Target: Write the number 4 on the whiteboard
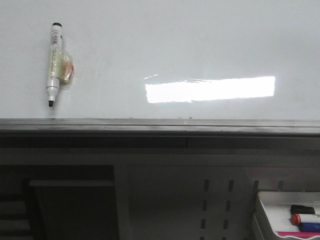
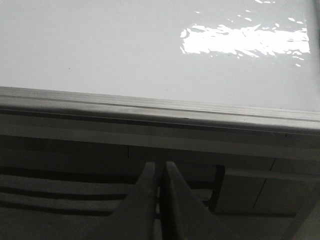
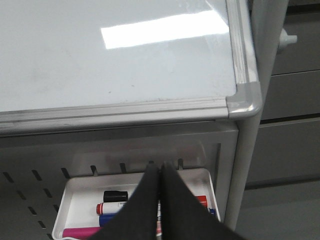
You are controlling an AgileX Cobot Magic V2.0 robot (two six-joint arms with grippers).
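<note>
Task not started, as far as visible: whiteboard [image 1: 200, 45] is blank, no stroke of a 4 anywhere in the three views. Only glare patch on it and faint smudges in the right wrist view.

Marker [image 1: 54, 62] lies on the board at front-view left, uncapped black tip pointing toward the near rail [image 1: 160, 126], some clear wrap with an orange bit taped around its middle. Nobody holds it.

Left hand [image 2: 160, 175]: fingers pressed together, holding nothing, below the board's rail. Right hand [image 3: 160, 172]: fingers pressed together too, empty, hanging over the tray [image 3: 67, 200] of spare markers (black, red, blue, pink) under the board's right corner. Neither hand shows in the front view.

Left to do, by my read: pick up marker, bring tip to board, draw all strokes of the 4. So everything.

Writing: marker barrel has a printed label, too small to read. No brand legible elsewhere.
</note>
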